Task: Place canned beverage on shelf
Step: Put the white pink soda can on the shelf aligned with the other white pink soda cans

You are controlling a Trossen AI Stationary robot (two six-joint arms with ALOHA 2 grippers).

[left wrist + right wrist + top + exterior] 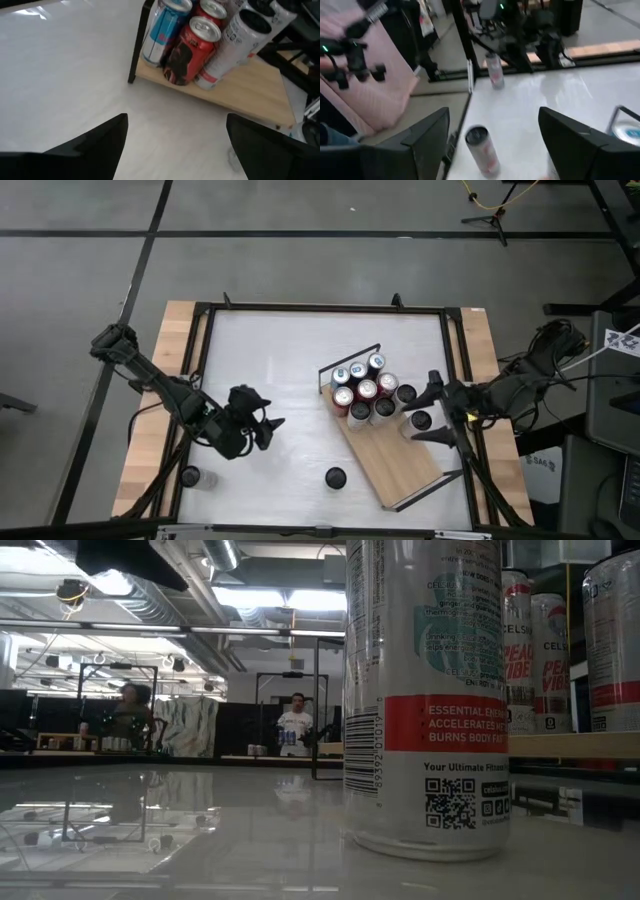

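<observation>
Two dark fingers of the right gripper stand apart with nothing between them, at the right edge of the shelf's can cluster, just beside a tall dark-topped slim aluminium can that stands near the edge of the long light-wood shelf board with thin black wire end rails. Whether that can rests on the board or on the white tabletop beside it cannot be told from above. The left gripper likewise has its fingers spread and empty; it hangs over bare tabletop, well apart from the shelf, and its wrist view looks across at the cluster.

Several cans already stand upright at the railed end of the shelf: a red can, a blue-and-silver can and white slim ones. One loose dark-topped silver can stands upright on the tabletop between the left gripper and the shelf; the low view shows a white slim can close up, apparently this one. One more can stands at the table's left margin.

Such a can is probably rigid if full, moderately heavy, smooth and slippery, and top-heavy because tall and narrow. A grasp across the middle of the cylindrical wall, fingers level, would likely hold it best; pinching near the rim risks tipping it.
</observation>
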